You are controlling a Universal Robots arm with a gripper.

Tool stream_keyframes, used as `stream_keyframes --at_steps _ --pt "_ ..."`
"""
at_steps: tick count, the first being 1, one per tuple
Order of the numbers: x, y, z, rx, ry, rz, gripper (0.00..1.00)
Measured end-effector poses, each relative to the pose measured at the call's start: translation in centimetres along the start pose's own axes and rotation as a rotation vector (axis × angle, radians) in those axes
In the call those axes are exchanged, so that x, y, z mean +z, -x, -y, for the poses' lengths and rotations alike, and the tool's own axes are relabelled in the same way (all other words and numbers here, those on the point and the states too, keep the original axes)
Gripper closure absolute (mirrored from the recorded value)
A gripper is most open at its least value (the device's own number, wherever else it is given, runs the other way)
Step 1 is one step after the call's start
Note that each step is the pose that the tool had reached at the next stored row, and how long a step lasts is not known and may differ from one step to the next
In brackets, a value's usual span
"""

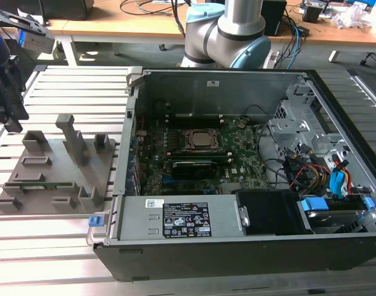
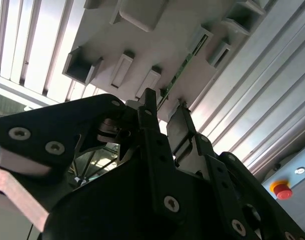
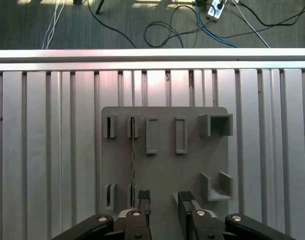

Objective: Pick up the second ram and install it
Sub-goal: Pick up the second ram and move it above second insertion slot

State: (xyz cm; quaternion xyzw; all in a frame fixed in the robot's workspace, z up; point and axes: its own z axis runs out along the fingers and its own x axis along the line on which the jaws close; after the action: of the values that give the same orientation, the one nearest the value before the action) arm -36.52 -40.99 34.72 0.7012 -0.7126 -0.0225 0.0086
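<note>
1. Exterior view: I'm working over a slatted metal table (image 1: 52,246), with a wooden desk (image 1: 114,24) and loose cables behind it. The claw (image 1: 9,117) hangs dark at the exterior view's left edge, above a grey tray (image 1: 58,176). The memory stick (image 1: 46,183) stands on edge in the tray's slots, below the claw and a little toward the computer case (image 1: 237,259). The case lies open on the tray's far side, well apart from the claw, with a green main board (image 1: 243,160) inside. From this angle I cannot tell how wide the claw is.

2. First wrist view: beyond the table's edge the floor carries tangled cables (image 3: 167,30). The slats (image 3: 42,150) and the tray (image 3: 165,170) lie straight beneath the claw (image 3: 165,199). Its fingers (image 3: 144,197) stand apart, with bare tray showing in the gap, and they grip nothing. I see the memory stick (image 3: 133,160) edge-on as a thin line. It runs straight ahead from the claw with each end in a slot. It sits just beside the outer edge of one finger, not in the gap.

3. Second wrist view: the slats (image 2: 32,45) and the tray (image 2: 157,40) fill the background ahead of the claw (image 2: 166,107). The fingers (image 2: 151,105) are parted here too and hold nothing. The green edge of the memory stick (image 2: 185,62) stretches away ahead of the fingertips, and its near end is close to them. I cannot tell whether it touches them. A red button (image 2: 280,189) on a yellow base sits off to one side, behind the fingertips.
</note>
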Motion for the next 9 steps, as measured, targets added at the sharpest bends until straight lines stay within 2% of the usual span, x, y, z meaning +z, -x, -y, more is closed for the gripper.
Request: stream_keyframes --at_steps 9 --pt "0.78 -0.02 0.04 0.0 -0.0001 0.0 0.64"
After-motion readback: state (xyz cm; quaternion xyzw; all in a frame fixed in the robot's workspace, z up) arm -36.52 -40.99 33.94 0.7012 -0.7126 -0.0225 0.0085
